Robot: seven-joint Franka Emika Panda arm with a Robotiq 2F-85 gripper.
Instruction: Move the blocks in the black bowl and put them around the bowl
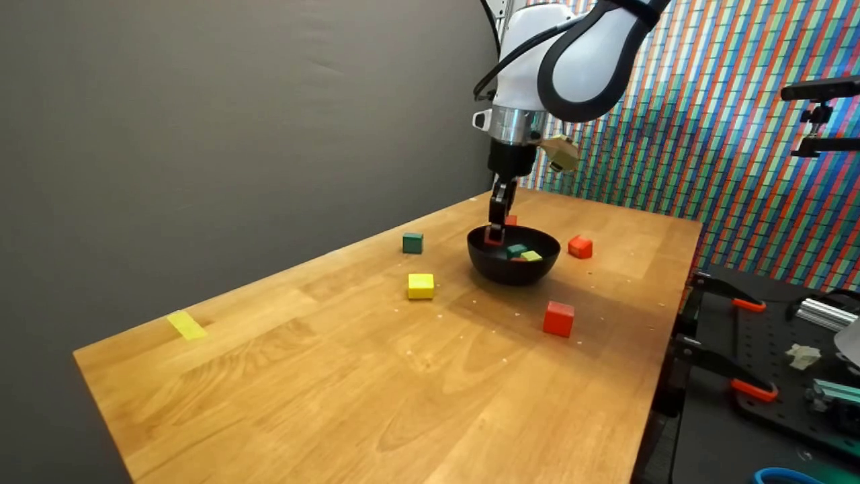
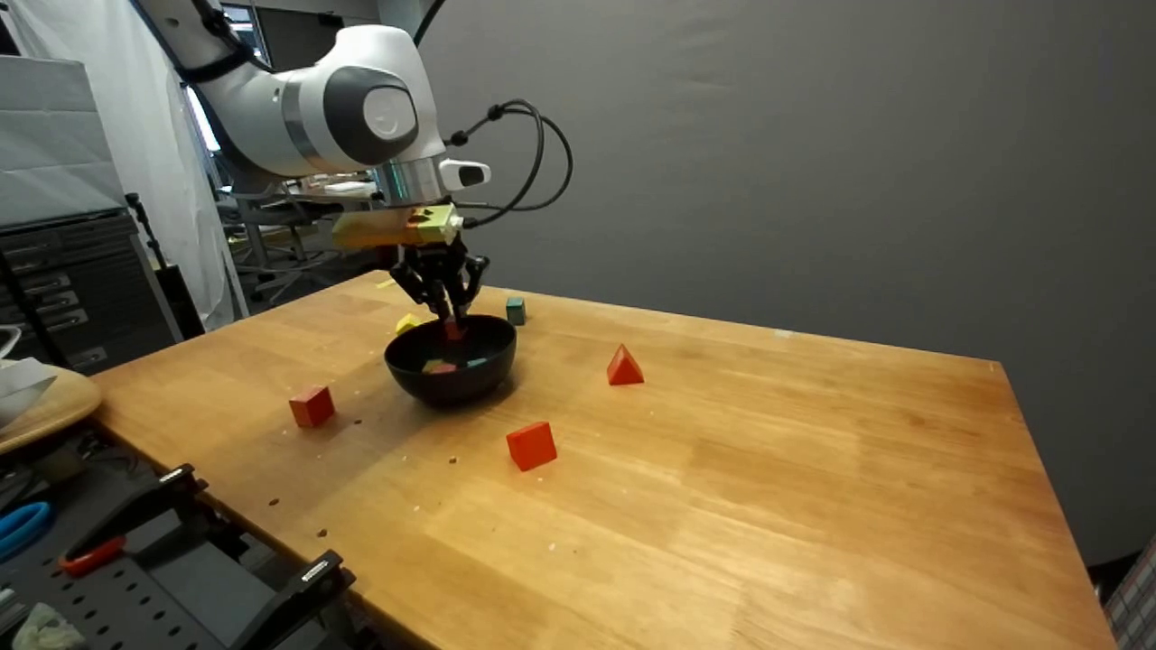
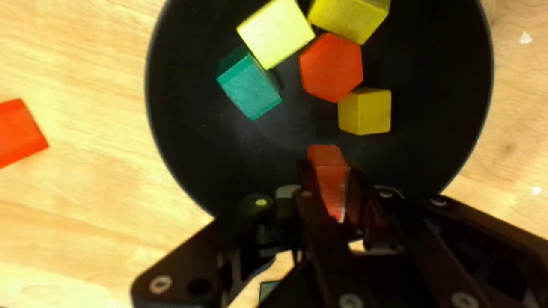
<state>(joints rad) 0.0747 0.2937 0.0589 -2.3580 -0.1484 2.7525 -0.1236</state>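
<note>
Only wrist view: three yellow blocks (image 3: 366, 112)

No text, label, brand, number or sign is legible in any view (the pale marking (image 2: 316, 570) on the lower black clamp (image 2: 287, 603), in an exterior view, is too small to read).

The gripper (image 3: 332, 182) pinches a red block (image 3: 329, 160) in or just over the black bowl (image 3: 184, 141). Three yellow blocks (image 3: 276, 33), a green block (image 3: 250, 87) and another red block (image 3: 332, 67) lie in it. Three more red blocks are on the table (image 3: 90, 137).
</note>
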